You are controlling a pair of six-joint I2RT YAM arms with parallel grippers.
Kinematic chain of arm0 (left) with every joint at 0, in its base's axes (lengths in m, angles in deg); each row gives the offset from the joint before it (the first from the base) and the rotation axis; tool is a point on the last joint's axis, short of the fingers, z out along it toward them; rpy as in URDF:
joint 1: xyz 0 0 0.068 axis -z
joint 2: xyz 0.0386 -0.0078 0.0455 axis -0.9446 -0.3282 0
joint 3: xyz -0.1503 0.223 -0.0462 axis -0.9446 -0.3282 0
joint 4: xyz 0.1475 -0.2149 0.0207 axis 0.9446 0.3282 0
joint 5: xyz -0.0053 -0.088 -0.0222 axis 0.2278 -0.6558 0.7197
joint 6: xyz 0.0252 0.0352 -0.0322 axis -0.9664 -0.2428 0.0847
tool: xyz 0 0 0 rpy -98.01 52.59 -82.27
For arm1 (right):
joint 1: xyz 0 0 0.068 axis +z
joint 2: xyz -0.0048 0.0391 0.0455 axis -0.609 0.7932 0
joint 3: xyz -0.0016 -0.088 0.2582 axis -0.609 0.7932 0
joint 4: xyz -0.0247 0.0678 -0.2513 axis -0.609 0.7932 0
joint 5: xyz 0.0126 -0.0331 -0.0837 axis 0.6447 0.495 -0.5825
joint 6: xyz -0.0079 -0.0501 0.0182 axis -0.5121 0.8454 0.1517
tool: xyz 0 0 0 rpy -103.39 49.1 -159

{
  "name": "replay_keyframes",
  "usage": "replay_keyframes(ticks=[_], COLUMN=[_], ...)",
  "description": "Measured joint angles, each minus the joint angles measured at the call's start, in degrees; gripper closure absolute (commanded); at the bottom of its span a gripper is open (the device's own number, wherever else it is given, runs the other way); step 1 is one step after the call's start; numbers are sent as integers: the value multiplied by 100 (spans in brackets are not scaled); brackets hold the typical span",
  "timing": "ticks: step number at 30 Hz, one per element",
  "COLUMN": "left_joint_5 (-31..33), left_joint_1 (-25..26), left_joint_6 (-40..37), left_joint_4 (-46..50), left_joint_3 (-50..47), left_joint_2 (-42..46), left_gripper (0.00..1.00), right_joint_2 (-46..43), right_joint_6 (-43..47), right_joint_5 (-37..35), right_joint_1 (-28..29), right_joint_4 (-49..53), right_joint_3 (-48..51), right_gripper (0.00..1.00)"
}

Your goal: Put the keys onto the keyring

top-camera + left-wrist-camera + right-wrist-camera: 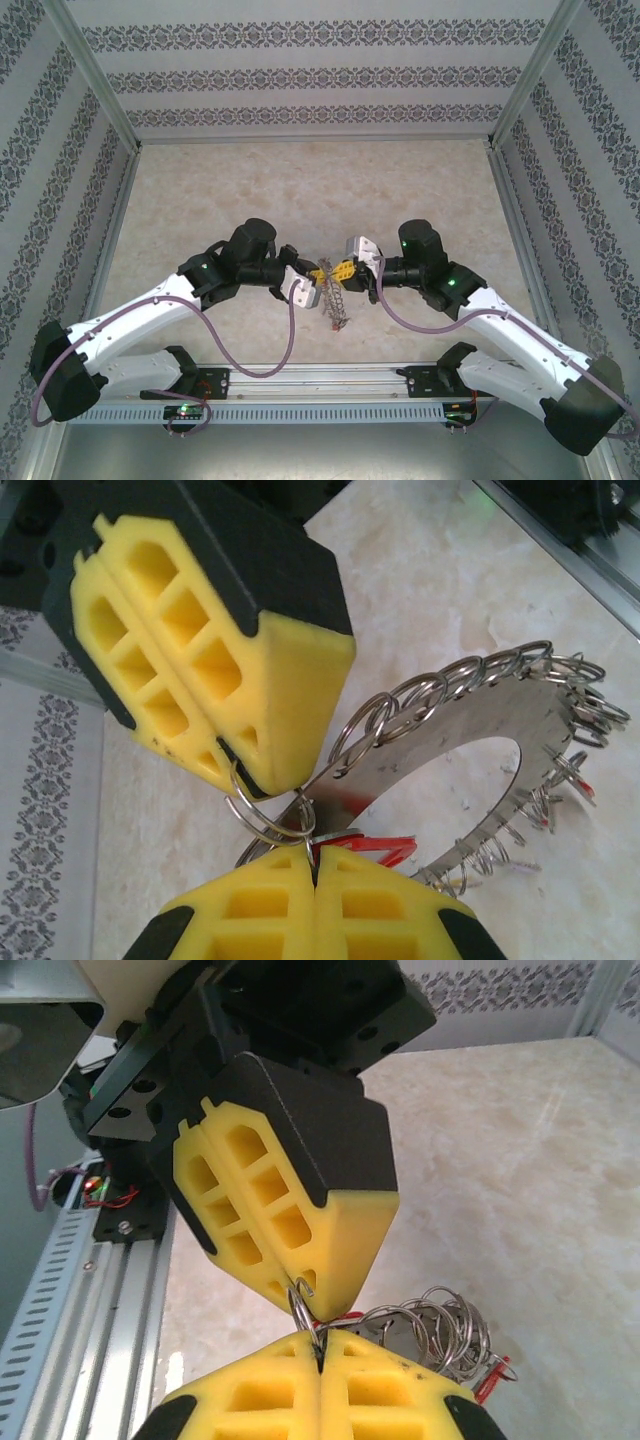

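Observation:
The keyring (450,742) is a flat grey metal ring with a hollow centre, held in the air between both grippers above the table (338,305). Several small silver wire loops of the keys (480,670) line its rim, and a red tag (390,848) lies near my left fingers. My left gripper (316,862) is shut on a thin wire of a small split ring (268,815) at the keyring's edge. My right gripper (320,1345) is shut on the same small ring (305,1305), tip to tip with the left gripper (300,1285). In the top view the left gripper (319,274) and right gripper (345,268) meet at mid-table.
The beige marble tabletop (300,190) stretches behind the grippers. Patterned walls (310,75) with metal posts enclose the back and both sides. An aluminium rail (320,385) carrying the arm bases runs along the near edge, also seen beside the right arm (90,1290).

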Motion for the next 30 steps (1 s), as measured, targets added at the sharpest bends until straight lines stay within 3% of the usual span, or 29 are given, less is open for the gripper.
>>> replay_keyframes(ticks=[8, 19, 30], left_joint_5=[-90, -7, 46], left_joint_1=[0, -35, -356], left_joint_6=[905, 1637, 1775], left_joint_4=[-258, -487, -485], left_joint_3=[-107, -553, -686], left_joint_2=[-66, 442, 1012], left_gripper=[65, 62, 60], right_joint_2=[-105, 33, 116], right_joint_6=[-4, 0, 83], right_joint_5=[-291, -332, -503], right_joint_1=[0, 9, 131], right_joint_4=[-341, -540, -656], right_joint_3=[83, 83, 83], right_gripper=[100, 100, 100])
